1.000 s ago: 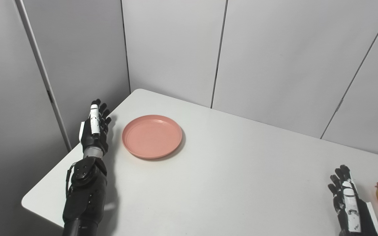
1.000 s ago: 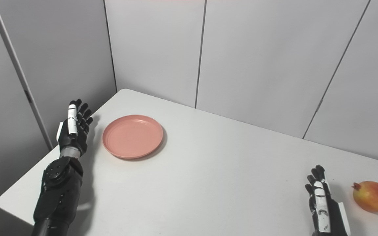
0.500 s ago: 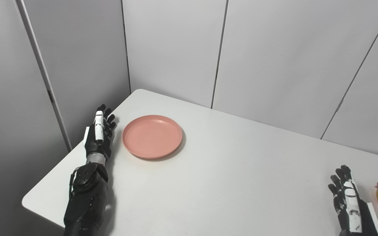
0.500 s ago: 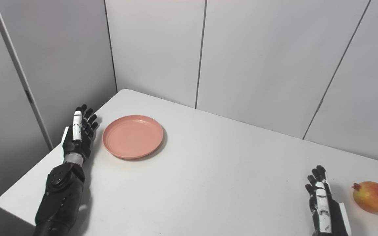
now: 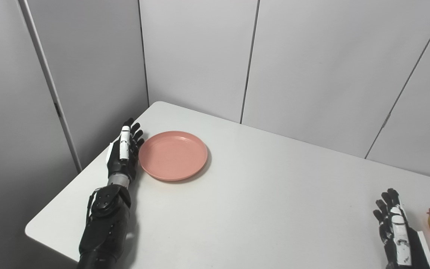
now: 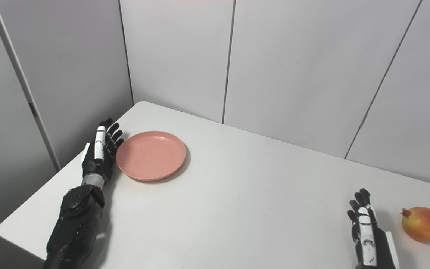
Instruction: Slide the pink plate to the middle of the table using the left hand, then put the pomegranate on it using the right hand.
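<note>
My left hand [image 5: 123, 155], fingers straight, holding nothing, now at the pink plate [image 5: 173, 155] rim after closing in; right hand [image 6: 368, 233] spread, unmoved, beside pomegranate [image 6: 423, 224].

A white table [image 6: 237, 194] with rounded corners stood against grey wall panels. On it lay a pink plate [image 6: 150, 155] near the left corner and a pomegranate [image 6: 423, 224] far right.

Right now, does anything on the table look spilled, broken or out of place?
Nothing stands out. The pink plate sits flat and empty near the table's left end beside the open left hand; the pomegranate rests whole by the open right hand.
</note>
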You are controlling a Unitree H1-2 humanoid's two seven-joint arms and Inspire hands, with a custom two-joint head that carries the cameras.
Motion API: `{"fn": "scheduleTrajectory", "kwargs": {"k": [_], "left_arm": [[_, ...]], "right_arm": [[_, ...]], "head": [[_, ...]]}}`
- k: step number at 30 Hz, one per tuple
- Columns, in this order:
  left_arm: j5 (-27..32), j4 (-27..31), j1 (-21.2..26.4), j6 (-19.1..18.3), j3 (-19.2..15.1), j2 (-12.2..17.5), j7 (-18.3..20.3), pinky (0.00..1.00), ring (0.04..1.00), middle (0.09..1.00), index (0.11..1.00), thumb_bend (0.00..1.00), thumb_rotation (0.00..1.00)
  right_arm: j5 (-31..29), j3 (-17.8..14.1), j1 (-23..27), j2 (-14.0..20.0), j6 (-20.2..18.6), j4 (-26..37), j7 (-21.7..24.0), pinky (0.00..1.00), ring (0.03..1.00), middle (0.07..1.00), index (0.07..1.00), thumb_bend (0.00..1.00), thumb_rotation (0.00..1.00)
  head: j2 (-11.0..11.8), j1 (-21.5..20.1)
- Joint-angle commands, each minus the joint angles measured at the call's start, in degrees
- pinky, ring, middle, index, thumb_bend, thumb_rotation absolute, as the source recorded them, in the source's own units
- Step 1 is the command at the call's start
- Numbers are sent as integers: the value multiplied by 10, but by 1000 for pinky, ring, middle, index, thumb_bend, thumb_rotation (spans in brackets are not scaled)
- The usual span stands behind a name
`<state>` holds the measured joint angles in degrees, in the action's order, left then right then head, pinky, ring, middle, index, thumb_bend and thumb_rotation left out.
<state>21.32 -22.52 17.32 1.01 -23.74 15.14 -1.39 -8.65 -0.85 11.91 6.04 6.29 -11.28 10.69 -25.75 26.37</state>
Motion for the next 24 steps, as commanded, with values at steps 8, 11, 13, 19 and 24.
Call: {"fn": "scheduleTrajectory", "kwargs": {"k": [8,11,13,19,24], "left_arm": [[10,29,16,-48,18,-14,0,948,953,951,935,369,1000],[14,31,19,-55,20,-19,5,947,949,946,930,359,1000],[13,32,20,-58,22,-21,7,956,954,950,933,363,1000],[16,43,21,-71,38,-30,8,961,953,954,942,361,1000],[8,44,23,-68,58,-37,18,961,950,953,943,370,1000]], "right_arm": [[3,4,-18,-8,-5,-6,-3,1000,1000,1000,1000,46,1000],[13,5,-18,-9,-6,-5,-9,1000,1000,1000,1000,49,1000],[15,6,-19,-9,-8,-4,-9,1000,1000,1000,1000,51,1000],[12,7,-19,-7,-1,-8,0,1000,1000,1000,1000,80,1000],[11,5,-17,-9,-1,-12,-1,1000,1000,1000,1000,82,1000]], "head": [[-1,-4],[-2,-7],[-3,-9],[-5,-14],[-8,-17]]}}
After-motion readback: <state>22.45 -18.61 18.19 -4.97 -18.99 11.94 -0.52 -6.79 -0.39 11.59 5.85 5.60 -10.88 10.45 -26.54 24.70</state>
